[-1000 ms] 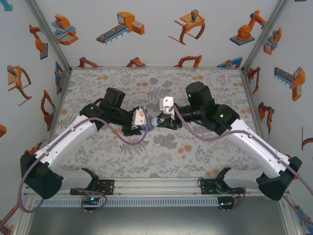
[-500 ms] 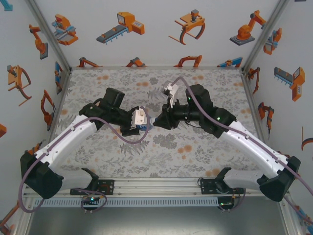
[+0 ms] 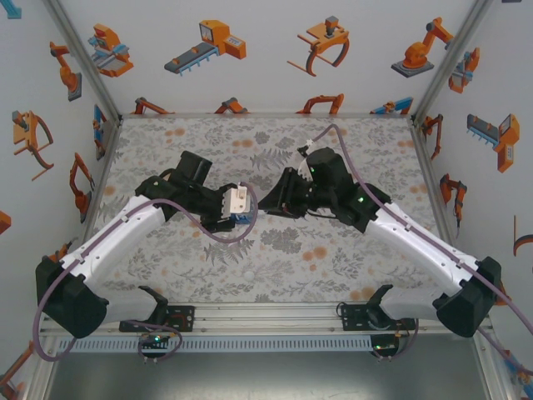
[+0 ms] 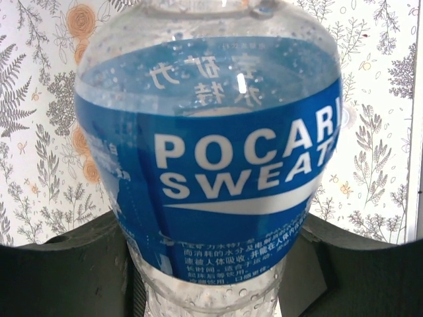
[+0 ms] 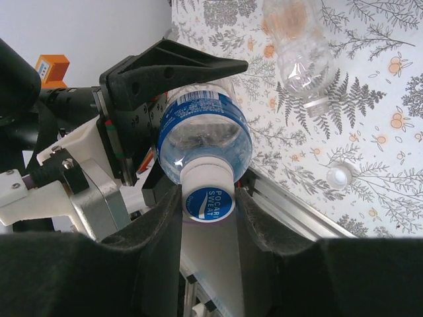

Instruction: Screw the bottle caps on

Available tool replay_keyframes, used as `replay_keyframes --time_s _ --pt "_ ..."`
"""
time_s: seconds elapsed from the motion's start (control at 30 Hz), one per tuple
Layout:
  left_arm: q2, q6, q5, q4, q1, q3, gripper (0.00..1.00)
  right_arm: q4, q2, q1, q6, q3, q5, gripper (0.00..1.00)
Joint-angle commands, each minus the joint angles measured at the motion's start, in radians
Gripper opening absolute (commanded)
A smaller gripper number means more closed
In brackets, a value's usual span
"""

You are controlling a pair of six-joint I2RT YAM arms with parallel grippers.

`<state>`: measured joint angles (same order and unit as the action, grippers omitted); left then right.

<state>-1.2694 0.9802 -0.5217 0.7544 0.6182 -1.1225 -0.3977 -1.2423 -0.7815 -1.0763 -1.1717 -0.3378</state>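
Floral table (image 3: 275, 267), sticker walls (image 3: 250, 75); left pincer (image 3: 246, 211) grips blue-label bottle (image 4: 211, 165), right pincer (image 5: 208, 198) clamps its cap (image 5: 209, 203)

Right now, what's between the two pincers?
The blue-label bottle: left pincer holds its body, right pincer pinches its white cap, seen from the right wrist.

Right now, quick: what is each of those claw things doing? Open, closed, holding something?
Left gripper: jaws shut on the blue-label bottle.
Right gripper: jaws shut on the white cap at that bottle's neck.
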Motion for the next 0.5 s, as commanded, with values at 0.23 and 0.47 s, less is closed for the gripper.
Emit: replay_keyframes --time_s 0.23,0.47 --pt "0.024 0.013 -0.149 -0.082 0.023 -0.02 0.0 0.003 0.098 -0.003 0.591 -0.1 0.131 0.55" --pt "0.023 0.014 -0.15 -0.081 0.023 -0.017 0.0 0.008 0.135 -0.002 1.163 -0.119 -0.119 0.55"
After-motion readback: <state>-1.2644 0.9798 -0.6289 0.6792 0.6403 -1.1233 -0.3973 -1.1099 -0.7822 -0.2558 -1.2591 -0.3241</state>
